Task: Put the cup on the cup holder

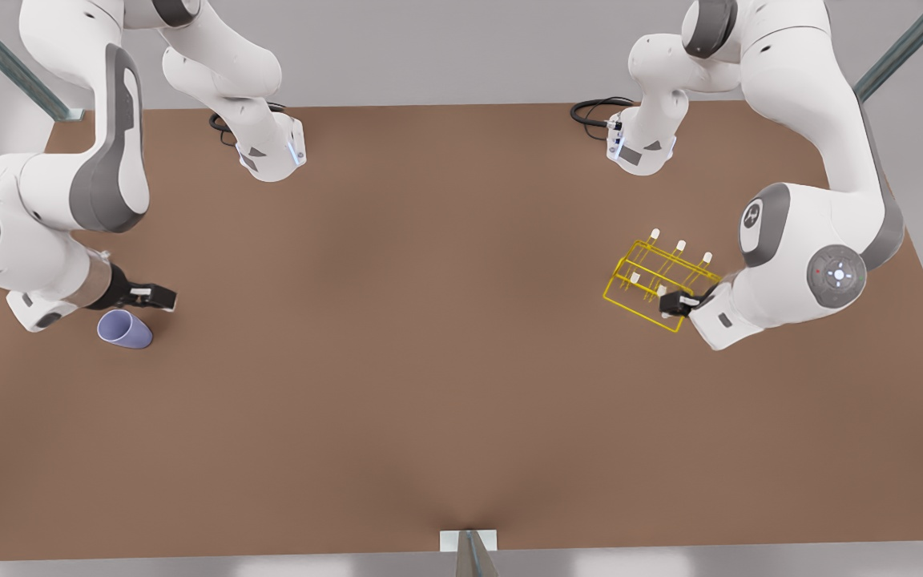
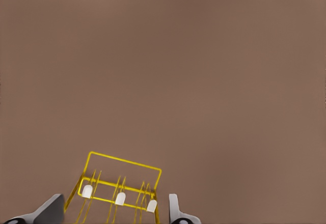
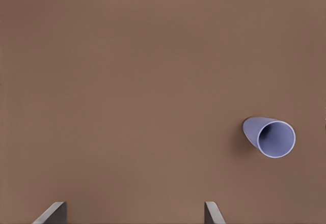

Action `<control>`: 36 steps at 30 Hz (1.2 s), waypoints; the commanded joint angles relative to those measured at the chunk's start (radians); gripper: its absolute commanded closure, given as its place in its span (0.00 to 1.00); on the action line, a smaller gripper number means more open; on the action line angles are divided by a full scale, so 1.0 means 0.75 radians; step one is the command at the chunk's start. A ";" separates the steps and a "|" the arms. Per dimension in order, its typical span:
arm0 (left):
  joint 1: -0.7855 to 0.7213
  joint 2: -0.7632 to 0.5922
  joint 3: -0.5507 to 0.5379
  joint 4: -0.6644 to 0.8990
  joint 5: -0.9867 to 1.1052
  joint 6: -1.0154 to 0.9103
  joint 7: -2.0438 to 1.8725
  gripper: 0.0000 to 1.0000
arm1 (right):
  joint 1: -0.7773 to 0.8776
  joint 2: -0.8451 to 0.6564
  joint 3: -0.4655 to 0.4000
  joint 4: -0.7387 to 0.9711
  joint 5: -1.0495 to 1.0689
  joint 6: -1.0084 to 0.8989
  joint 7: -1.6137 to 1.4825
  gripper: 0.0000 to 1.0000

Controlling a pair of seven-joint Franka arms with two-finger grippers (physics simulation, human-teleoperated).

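Note:
The pale lavender-blue cup (image 1: 125, 329) rests on the brown table at the front view's left, its open mouth showing (image 3: 270, 137). My right gripper (image 1: 161, 298) hovers just beside it, open and holding nothing (image 3: 133, 204). At the front view's right stands the yellow wire cup holder (image 1: 658, 276) with white-tipped pegs. Over its near corner is my left gripper (image 1: 674, 303), open, and the rack's pegs (image 2: 120, 198) lie between its spread fingers (image 2: 116, 199). I cannot tell whether it touches the wire.
The brown table (image 1: 429, 336) stretches wide and bare between cup and rack. Both arm bases (image 1: 273, 152) (image 1: 642, 148) stand at the far edge with black cables. A small metal post (image 1: 468, 549) sits at the near edge.

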 commanded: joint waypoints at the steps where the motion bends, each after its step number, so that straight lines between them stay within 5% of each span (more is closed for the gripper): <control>1: 0.000 -0.005 -0.001 0.001 -0.003 0.138 0.082 0.00 | -0.004 0.001 0.000 0.002 0.000 0.131 0.075 0.00; 17: 0.031 0.125 0.013 0.087 0.001 0.177 0.009 0.00 | -0.404 0.447 -0.011 -0.170 -0.049 0.706 -0.435 0.00; 24: 0.031 0.125 0.013 0.079 0.001 0.177 0.005 0.00 | -0.368 0.295 -0.006 -0.425 -0.075 0.720 -0.384 0.00; 36: 0.031 0.125 0.013 0.073 0.003 0.175 0.005 0.00 | -0.378 0.328 -0.068 -0.528 -0.145 0.734 -0.382 0.01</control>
